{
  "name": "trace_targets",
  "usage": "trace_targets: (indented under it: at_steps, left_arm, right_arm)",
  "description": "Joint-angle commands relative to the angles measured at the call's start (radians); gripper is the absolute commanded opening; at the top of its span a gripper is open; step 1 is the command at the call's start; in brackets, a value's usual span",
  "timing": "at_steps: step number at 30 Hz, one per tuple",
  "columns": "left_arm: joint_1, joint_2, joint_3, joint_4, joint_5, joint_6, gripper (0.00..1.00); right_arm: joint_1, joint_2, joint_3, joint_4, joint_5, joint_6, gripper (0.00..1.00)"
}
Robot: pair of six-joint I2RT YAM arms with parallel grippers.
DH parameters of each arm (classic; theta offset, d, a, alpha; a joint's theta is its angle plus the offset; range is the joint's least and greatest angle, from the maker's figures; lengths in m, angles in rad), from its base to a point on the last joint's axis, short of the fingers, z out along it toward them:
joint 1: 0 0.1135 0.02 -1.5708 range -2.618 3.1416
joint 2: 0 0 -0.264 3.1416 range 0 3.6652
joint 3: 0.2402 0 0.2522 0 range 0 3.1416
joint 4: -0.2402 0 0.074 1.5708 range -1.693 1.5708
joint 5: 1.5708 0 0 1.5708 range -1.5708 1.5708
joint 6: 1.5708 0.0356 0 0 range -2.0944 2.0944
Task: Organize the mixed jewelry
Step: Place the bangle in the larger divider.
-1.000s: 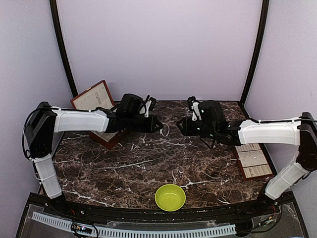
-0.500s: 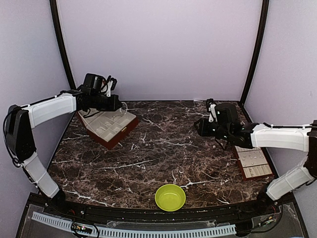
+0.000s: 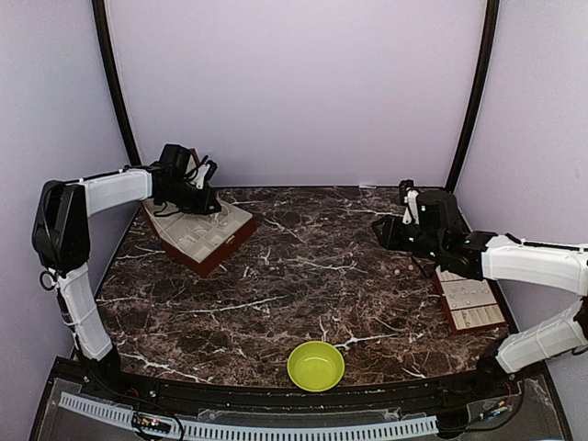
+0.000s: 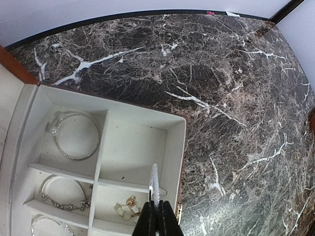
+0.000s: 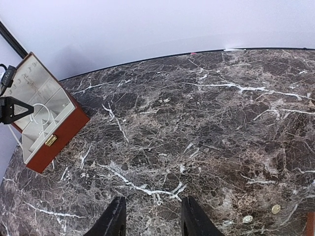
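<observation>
Placing step: my left claw [image 4: 157,219] grips 1 hoop [image 4: 154,183] above the box [image 4: 173,147]; next it should descend and let go. My right claw [image 5: 150,216] gapes wide near 2 beads [image 5: 247,219] on the desk [image 5: 197,123].

Before me lies a dark brown marble counter [image 3: 303,285] veined with white, its glossy top catching soft, even light. A plain lavender back wall [image 3: 294,92] rises at its far edge, with matching side walls [image 3: 46,92] left and right. Two curved black struts [image 3: 118,101] run up the far corners. A white perforated strip [image 3: 276,430] lines the near edge.
</observation>
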Motion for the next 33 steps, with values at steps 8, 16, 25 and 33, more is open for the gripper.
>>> trace_targets:
  at_steps: [8, 16, 25, 33]
  left_arm:
    - [-0.003, 0.083, 0.107, -0.041, -0.001, 0.068, 0.0]
    - [-0.003, 0.134, 0.153, -0.057, -0.005, 0.068, 0.0]
    - [-0.003, 0.208, 0.217, -0.083, 0.009, 0.068, 0.0]
    - [-0.003, 0.267, 0.263, -0.089, 0.056, 0.064, 0.0]
  right_arm:
    - [-0.014, -0.063, -0.031, -0.008, 0.035, 0.009, 0.48]
    - [-0.047, -0.114, -0.06, -0.018, 0.044, 0.006, 0.61]
    - [-0.064, -0.141, -0.08, -0.018, 0.042, 0.012, 0.65]
    - [-0.067, -0.147, -0.09, -0.02, 0.047, 0.015, 0.66]
